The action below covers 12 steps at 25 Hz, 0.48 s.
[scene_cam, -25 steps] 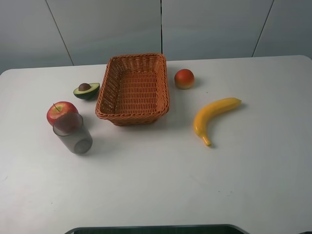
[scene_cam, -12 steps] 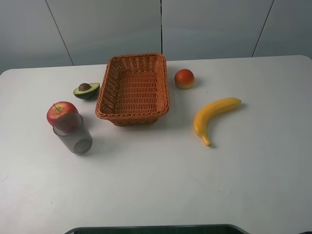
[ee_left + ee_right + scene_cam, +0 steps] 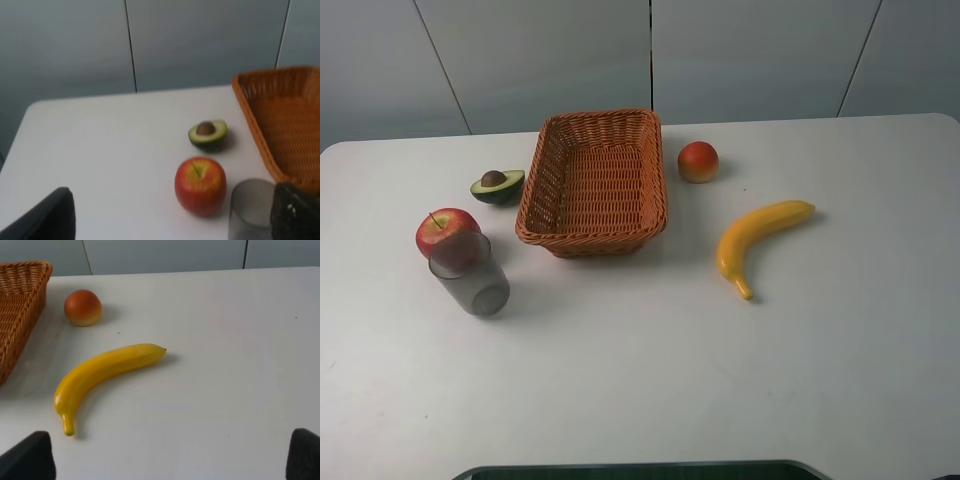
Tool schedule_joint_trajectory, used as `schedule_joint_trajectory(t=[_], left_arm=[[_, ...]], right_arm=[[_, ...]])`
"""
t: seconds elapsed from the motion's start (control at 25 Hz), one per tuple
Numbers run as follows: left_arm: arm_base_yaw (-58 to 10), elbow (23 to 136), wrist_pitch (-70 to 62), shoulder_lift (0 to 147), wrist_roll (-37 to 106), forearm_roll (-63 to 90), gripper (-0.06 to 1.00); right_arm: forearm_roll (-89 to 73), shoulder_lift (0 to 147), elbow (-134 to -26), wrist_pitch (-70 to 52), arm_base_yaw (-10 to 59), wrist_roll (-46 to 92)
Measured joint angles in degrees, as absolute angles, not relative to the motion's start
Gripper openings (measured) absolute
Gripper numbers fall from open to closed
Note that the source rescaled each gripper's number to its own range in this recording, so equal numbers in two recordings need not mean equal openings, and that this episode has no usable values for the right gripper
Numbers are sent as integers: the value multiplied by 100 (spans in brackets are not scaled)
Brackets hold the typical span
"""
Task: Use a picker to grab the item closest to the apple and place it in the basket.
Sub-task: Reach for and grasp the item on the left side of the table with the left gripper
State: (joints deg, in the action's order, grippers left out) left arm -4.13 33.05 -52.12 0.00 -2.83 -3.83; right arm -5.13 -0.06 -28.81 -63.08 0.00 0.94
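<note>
A red apple (image 3: 447,232) (image 3: 200,186) lies at the table's left. A grey see-through cup (image 3: 470,275) (image 3: 251,209) stands right against its near side. Half an avocado (image 3: 498,186) (image 3: 207,134) rests farther back, beside the orange wicker basket (image 3: 592,180) (image 3: 280,125), which holds nothing. Neither gripper shows in the exterior high view. My left gripper (image 3: 174,200) is open, its dark fingers (image 3: 47,220) spread wide short of the apple and cup. My right gripper (image 3: 171,440) is open too, hanging short of the banana (image 3: 102,372).
A yellow banana (image 3: 757,240) lies right of the basket, and a round orange-red fruit (image 3: 698,161) (image 3: 83,307) sits behind it by the basket's right rim. The white table (image 3: 670,350) ends at a grey panelled wall at the back.
</note>
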Motion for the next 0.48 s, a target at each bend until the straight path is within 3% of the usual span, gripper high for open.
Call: schedule_joint_trajectory(t=[0.28,0.48], left_arm=[[-413,3340,-4812,990,272,67,100],[-413,3340,-4748,2271,1356,1239,100]], right_arm=[[-513,-6,-2881,-6308,0,94],[-513,-6,-2881,-6308,0,94]])
